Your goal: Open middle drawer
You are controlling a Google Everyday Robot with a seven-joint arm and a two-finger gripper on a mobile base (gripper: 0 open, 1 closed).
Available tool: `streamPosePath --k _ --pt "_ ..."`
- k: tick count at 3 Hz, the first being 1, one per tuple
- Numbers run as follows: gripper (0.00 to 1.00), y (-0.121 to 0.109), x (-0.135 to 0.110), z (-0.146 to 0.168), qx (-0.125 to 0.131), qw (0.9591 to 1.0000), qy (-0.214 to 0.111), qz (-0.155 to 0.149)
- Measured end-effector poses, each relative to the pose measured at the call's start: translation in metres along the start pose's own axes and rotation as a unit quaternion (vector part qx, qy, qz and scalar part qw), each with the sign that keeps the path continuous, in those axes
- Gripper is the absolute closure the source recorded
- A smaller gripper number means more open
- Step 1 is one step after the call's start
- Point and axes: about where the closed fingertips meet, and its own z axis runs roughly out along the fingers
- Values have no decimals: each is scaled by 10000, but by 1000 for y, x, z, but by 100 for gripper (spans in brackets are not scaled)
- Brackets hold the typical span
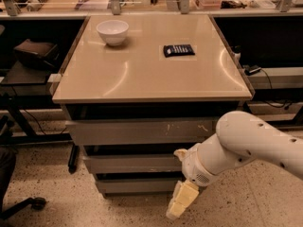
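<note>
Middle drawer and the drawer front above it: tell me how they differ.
The middle drawer has a plain front; the top drawer front carries white scuff marks. The top drawer front is taller than the middle drawer. The arm covers the middle drawer's right end, with the gripper below it; the top drawer front mostly shows. Both are grey and handleless.

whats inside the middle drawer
Nothing inside shows: the middle drawer is shut, so only its plain grey front is visible and any contents are hidden. The gripper hangs lower, below the drawer's right end.
</note>
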Motion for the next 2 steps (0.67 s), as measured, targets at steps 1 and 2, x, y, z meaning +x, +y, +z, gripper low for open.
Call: streamPosePath --k 1,2 --pt "0 -37 7 4 730 9958 -425 357" --pt "0 -56 2 -1 1112 9915 -553 376"
